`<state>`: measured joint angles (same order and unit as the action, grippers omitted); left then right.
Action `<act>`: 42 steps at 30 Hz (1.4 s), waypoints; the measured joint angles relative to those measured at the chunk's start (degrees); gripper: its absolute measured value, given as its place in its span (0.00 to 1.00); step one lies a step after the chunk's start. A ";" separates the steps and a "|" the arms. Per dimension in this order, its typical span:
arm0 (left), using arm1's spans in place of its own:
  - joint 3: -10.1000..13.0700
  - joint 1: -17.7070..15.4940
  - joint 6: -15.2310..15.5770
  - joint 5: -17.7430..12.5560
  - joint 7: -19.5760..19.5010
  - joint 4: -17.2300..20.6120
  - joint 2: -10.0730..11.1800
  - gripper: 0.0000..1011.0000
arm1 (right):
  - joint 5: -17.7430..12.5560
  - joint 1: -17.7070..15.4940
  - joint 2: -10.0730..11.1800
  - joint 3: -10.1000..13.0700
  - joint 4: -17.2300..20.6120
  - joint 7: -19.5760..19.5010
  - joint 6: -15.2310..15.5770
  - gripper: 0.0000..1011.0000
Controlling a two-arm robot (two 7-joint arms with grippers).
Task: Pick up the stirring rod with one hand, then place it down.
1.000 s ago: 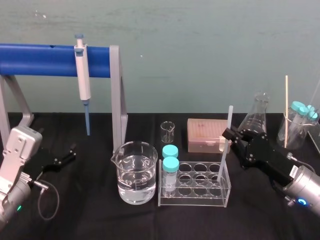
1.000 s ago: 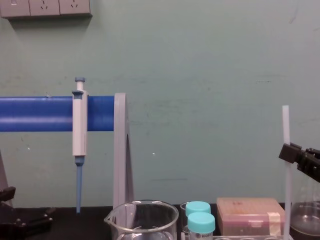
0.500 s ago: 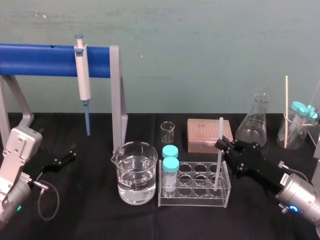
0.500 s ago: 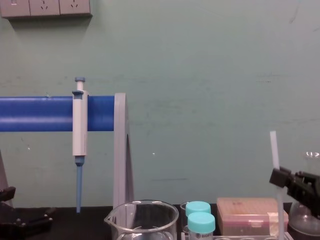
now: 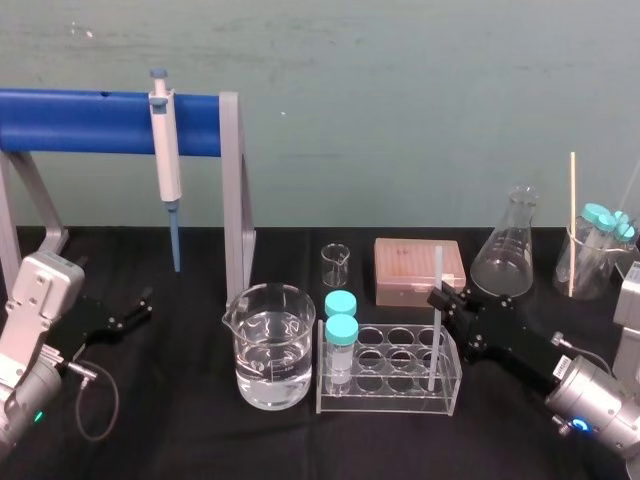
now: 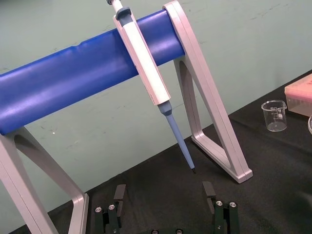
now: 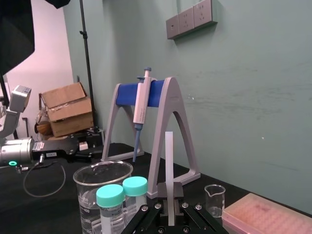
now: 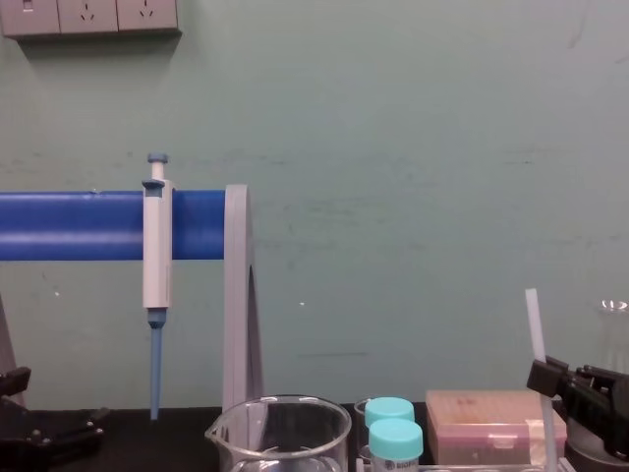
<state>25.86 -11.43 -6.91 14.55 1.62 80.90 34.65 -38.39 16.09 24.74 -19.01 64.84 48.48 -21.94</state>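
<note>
Head view: right gripper has its fingers shut on the rod, partway up; the rod stands straight, its low end down in the right end of the rack; it looks light, stiff, thin and slippery, maybe easy to snap, so a gentle hold near the middle suits; left gripper lies far left of the rack, fingers apart.

right gripper | lower, leftward | stirring rod sunk into rack
</note>
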 joint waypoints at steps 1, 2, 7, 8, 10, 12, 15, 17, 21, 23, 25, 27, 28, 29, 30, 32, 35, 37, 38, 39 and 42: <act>0.00 0.00 0.00 0.00 0.00 0.00 0.00 0.99 | 0.10 -0.02 -0.01 0.01 -0.04 -0.07 0.00 0.07; 0.00 0.00 0.00 0.00 0.00 0.00 0.00 0.99 | 0.17 -0.04 -0.03 0.01 -0.07 -0.12 0.01 0.07; 0.00 0.00 0.00 0.00 0.00 0.00 0.00 0.99 | 0.77 -0.19 -0.09 0.03 -0.19 -0.56 0.28 0.07; 0.00 0.00 0.00 0.00 0.00 0.00 0.00 0.99 | 1.04 -0.22 -0.09 0.01 -0.20 -0.72 0.40 0.07; 0.00 0.00 0.00 0.00 0.00 0.00 0.00 0.99 | 1.28 -0.25 -0.09 -0.07 -0.17 -0.89 0.47 0.07; 0.00 0.00 0.00 0.00 0.00 0.00 0.00 0.99 | 1.57 -0.28 -0.07 -0.16 -0.16 -1.09 0.56 0.07; 0.00 0.00 0.00 0.00 0.00 0.00 0.00 0.99 | 1.88 -0.33 -0.05 -0.29 -0.16 -1.27 0.73 0.07; 0.00 0.00 0.00 0.00 0.00 0.00 0.00 0.99 | 1.88 -0.34 -0.04 -0.28 -0.16 -1.26 0.77 0.07; 0.00 0.00 0.00 0.00 0.00 0.00 0.00 0.99 | 1.84 -0.36 -0.03 -0.28 -0.15 -1.23 0.81 0.07; 0.00 0.00 0.00 0.00 0.00 0.00 0.00 0.99 | 1.82 -0.36 -0.02 -0.28 -0.15 -1.23 0.83 0.07; 0.00 0.00 0.00 0.00 0.00 0.00 0.00 0.99 | 1.79 -0.36 -0.01 -0.27 -0.14 -1.23 0.84 0.07; 0.00 0.00 0.00 0.00 0.00 0.00 0.00 0.99 | 1.77 -0.36 -0.01 -0.26 -0.15 -1.23 0.85 0.07; 0.00 0.00 0.00 0.00 0.00 0.00 0.00 0.99 | 1.82 -0.37 0.01 -0.27 -0.15 -1.23 0.93 0.08; 0.00 0.00 0.00 0.00 0.00 0.00 0.00 0.99 | 1.80 -0.38 0.00 -0.26 -0.16 -1.23 0.93 0.11; 0.00 0.00 0.00 0.00 0.00 0.00 0.00 0.99 | 1.80 -0.37 0.00 -0.26 -0.15 -1.22 0.94 0.12; 0.00 0.00 0.00 0.00 0.00 0.00 0.00 0.99 | 1.78 -0.37 0.00 -0.26 -0.15 -1.21 0.94 0.20; 0.00 0.00 0.00 0.00 0.00 0.00 0.00 0.99 | 1.75 -0.37 0.00 -0.25 -0.15 -1.20 0.94 0.29; 0.00 0.00 0.00 0.00 0.00 0.00 0.00 0.99 | 1.75 -0.37 0.00 -0.25 -0.15 -1.19 0.94 0.33; 0.00 0.00 0.00 0.00 0.00 0.00 0.00 0.99 | 1.74 -0.36 0.00 -0.25 -0.15 -1.19 0.94 0.39; 0.00 0.00 0.00 0.00 0.00 0.00 0.00 0.99 | 1.74 -0.36 0.00 -0.25 -0.15 -1.19 0.94 0.41; 0.00 0.00 0.00 0.00 0.00 0.00 0.00 0.99 | 1.71 -0.36 0.00 -0.25 -0.14 -1.17 0.94 0.51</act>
<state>25.86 -11.43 -6.91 14.55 1.62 80.90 34.65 -36.68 15.73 24.74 -19.26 64.69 47.31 -21.00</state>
